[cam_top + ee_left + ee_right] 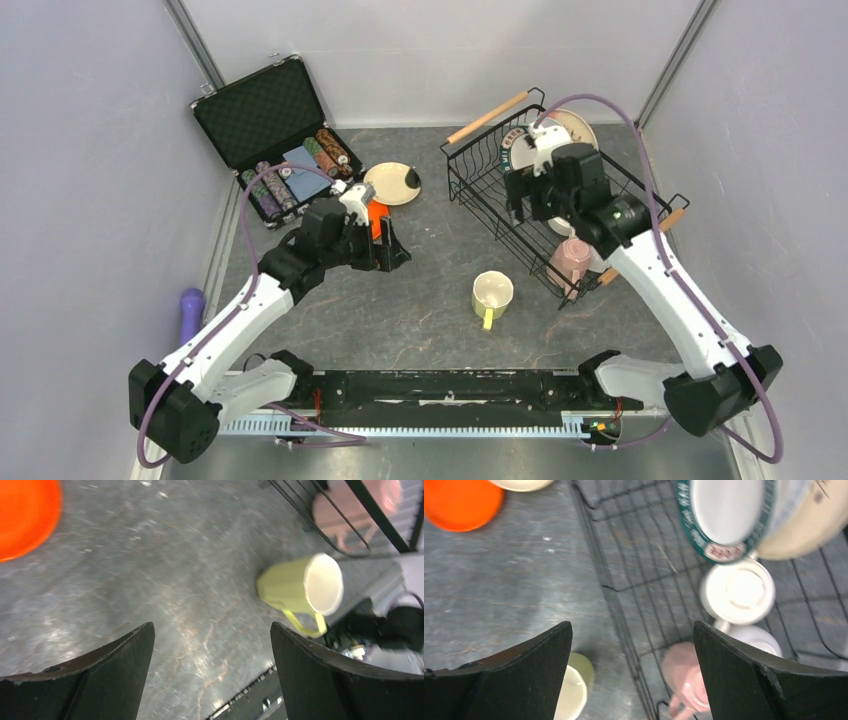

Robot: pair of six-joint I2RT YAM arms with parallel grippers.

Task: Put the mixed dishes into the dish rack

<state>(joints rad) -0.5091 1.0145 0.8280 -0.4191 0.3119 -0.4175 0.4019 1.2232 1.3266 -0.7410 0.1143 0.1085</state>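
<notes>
Left fingers (115, 670) were spread and released, with only bare surface (190, 580) between them. In the overhead view they sat left of centre, just beside the orange plate (377, 216), pointing toward the lower right. Right fingers (524, 675) were also spread, grasping nothing, and hung over the dish rack (560, 215) at upper right.

In the rack: teal-rimmed plate (724, 520) and cream plate (819, 525) propped at the far end, white mug (739, 590) mid-rack, pink mug (572, 258) at the near corner (blurred in both wrist views).

Outside the rack: the orange plate, lying flat. The spotted plate (392, 183) lay flat just above it in the frame. The yellow-green mug (492, 295) stood upright at centre, handle toward the bottom edge, near the rack's lower corner but apart from it.

Judgement: the step in hand looked like a fresh pick by the left arm. Whether it was for the plate or the mug, I could not tell.
- **If the mug:** it sat right of the gap in the left wrist view, so it should be centred first. Then put one finger inside the rim and one outside, on the wall away from the handle.
- **If the plate:** come in low and angled to catch the near rim. A flat approach risked shoving it into the spotted plate.

Either way, the right arm should leave the rack mouth free before delivery.
</notes>
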